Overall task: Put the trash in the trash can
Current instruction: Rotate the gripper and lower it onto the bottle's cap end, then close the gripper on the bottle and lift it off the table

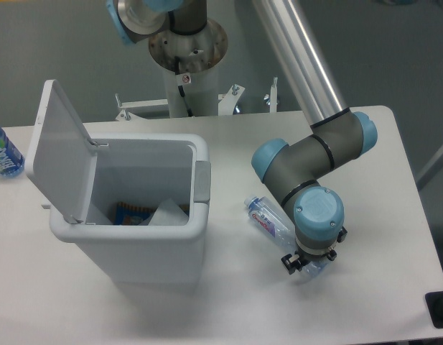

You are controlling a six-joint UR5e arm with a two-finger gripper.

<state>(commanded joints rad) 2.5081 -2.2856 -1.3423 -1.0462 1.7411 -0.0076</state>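
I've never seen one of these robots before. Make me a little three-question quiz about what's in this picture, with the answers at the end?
1. True or false: the lid of the trash can is open.
2. Where does the pink-labelled bottle lie? A) inside the can B) on the table, right of the can C) upright at the far left edge
3. Fill in: the robot's hand is down over the bottle's ____ end, opposite the blue cap.

Key: 1 true. 2 B. 3 bottom. Whether the hand has closed on the bottle cannot be told, since the wrist hides the fingers.
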